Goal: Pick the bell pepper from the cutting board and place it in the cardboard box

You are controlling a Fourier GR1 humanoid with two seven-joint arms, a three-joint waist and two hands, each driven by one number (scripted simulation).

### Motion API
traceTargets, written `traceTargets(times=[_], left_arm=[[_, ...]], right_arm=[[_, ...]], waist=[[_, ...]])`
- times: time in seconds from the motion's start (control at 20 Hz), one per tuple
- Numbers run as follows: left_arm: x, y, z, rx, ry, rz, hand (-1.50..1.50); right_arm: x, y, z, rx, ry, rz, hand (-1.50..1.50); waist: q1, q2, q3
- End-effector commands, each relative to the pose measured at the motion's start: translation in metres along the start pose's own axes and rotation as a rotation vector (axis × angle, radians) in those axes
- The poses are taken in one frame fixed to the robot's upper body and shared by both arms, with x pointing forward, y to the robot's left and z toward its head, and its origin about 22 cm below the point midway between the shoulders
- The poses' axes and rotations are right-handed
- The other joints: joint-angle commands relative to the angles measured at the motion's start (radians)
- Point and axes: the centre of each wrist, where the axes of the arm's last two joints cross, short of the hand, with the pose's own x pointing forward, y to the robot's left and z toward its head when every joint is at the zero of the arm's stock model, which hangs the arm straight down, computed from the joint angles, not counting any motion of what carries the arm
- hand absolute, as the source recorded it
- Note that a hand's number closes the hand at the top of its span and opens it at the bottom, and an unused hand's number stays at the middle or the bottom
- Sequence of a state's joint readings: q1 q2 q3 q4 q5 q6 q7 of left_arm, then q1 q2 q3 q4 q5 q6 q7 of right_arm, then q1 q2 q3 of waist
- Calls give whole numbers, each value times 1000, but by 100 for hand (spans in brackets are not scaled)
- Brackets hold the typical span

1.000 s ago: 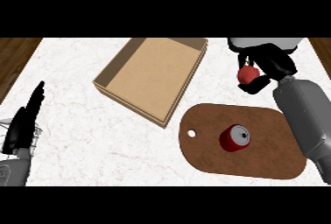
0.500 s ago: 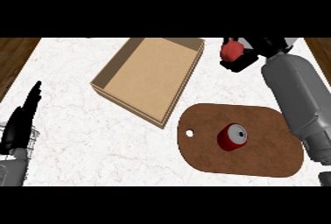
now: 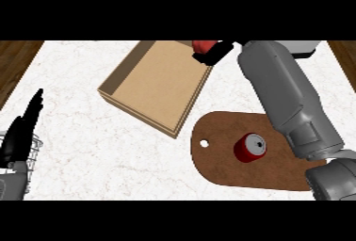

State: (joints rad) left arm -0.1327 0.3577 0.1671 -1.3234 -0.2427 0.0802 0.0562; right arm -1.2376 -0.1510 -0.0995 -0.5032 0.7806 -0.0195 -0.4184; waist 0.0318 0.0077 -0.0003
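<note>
Currently, step: carry over cardboard box (image 3: 156, 84), upper centre.
Right robot hand (image 3: 214, 52): grasping bell pepper (image 3: 202, 45).
Advice: centre before release.
Left robot hand (image 3: 24, 124): released, lower left.

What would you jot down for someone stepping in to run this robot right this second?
Right hand: curled round the red bell pepper, held at the far right corner of the cardboard box.
Left hand: open, fingers up, resting at the left edge of the view.
Cutting board: the pepper is off it; a red can lies on it.
Done: pepper picked and carried to the box.
Left: bring it fully over the box's inside, lower and let go. The box looks empty as yet.
</note>
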Motion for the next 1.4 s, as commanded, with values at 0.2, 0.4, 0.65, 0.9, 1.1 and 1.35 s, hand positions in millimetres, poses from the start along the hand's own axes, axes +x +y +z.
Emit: traceTargets(times=[0.2,0.4,0.65,0.9,1.1,1.35], left_arm=[[17,0,-9,-6,-32,15,0],[22,-18,-5,-21,-43,8,0],[19,-22,-11,-51,-75,4,0],[40,-19,-21,-52,-94,9,0],[45,-21,-22,-82,-123,3,0],[40,-22,-21,-74,-116,-2,0]], right_arm=[[48,16,-40,39,96,-146,150],[61,32,-47,50,104,-154,150],[57,51,-42,53,147,-144,150],[55,57,-40,7,227,-79,150],[46,67,-33,70,364,-189,-150],[40,73,-27,77,373,-230,-150]], waist=[[31,14,-1],[41,17,-1],[73,29,-2],[94,42,-2],[133,45,-3],[135,48,-2]])
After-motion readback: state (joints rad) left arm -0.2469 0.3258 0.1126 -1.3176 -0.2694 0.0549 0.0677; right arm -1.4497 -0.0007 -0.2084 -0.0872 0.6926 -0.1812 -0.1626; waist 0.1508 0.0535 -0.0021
